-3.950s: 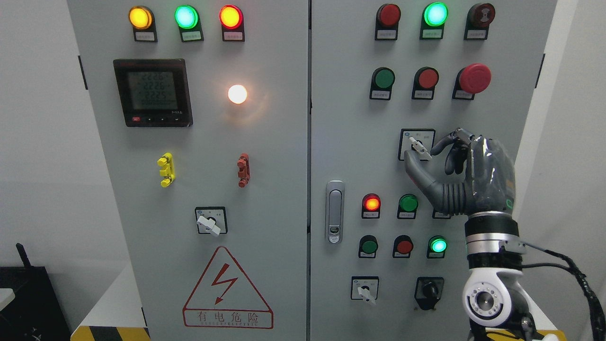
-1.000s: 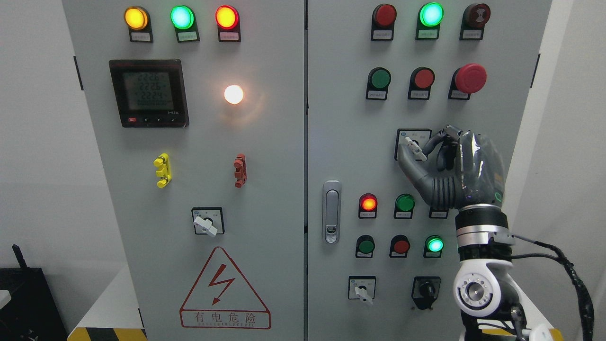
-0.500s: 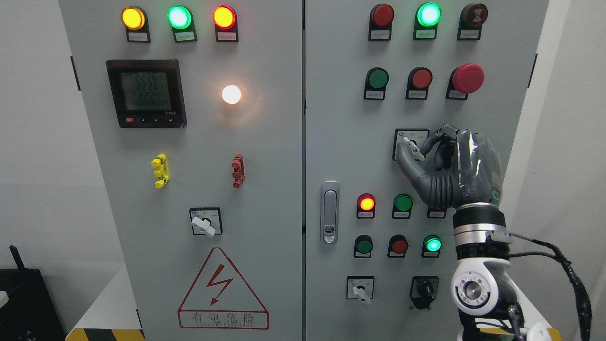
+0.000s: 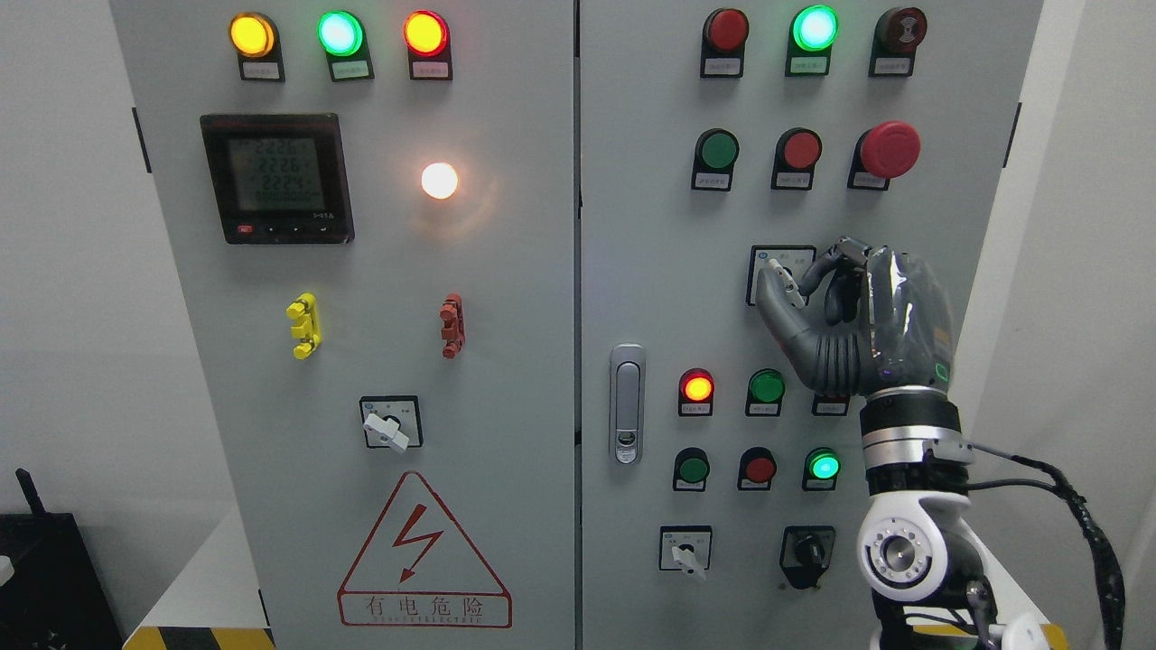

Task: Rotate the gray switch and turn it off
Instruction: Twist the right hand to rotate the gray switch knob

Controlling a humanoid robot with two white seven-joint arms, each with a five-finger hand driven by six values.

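Note:
The gray rotary switch [image 4: 780,273] sits in a white-faced square plate on the right cabinet door [image 4: 650,271], at mid height. Its pale lever points up and to the left. My right hand [image 4: 793,282] comes up from the lower right and covers only the lower part and right edge of the plate. The thumb [image 4: 775,309] lies under and left of the lever, and the index finger [image 4: 818,264] curls in from the right, so the two pinch the lever. The other fingers are folded behind. No left arm shows.
Two similar gray switches sit lower: one on the left door [image 4: 390,426], one at the bottom right [image 4: 686,552], beside a black knob [image 4: 806,551]. A red mushroom button [image 4: 890,149] is above the hand, lit lamps below it. The door handle [image 4: 627,403] is left of the hand.
My right hand has crept left and slightly up, and thumb and index finger have drawn in around the lever. The lever keeps its up-left tilt. The whole view has drifted a little.

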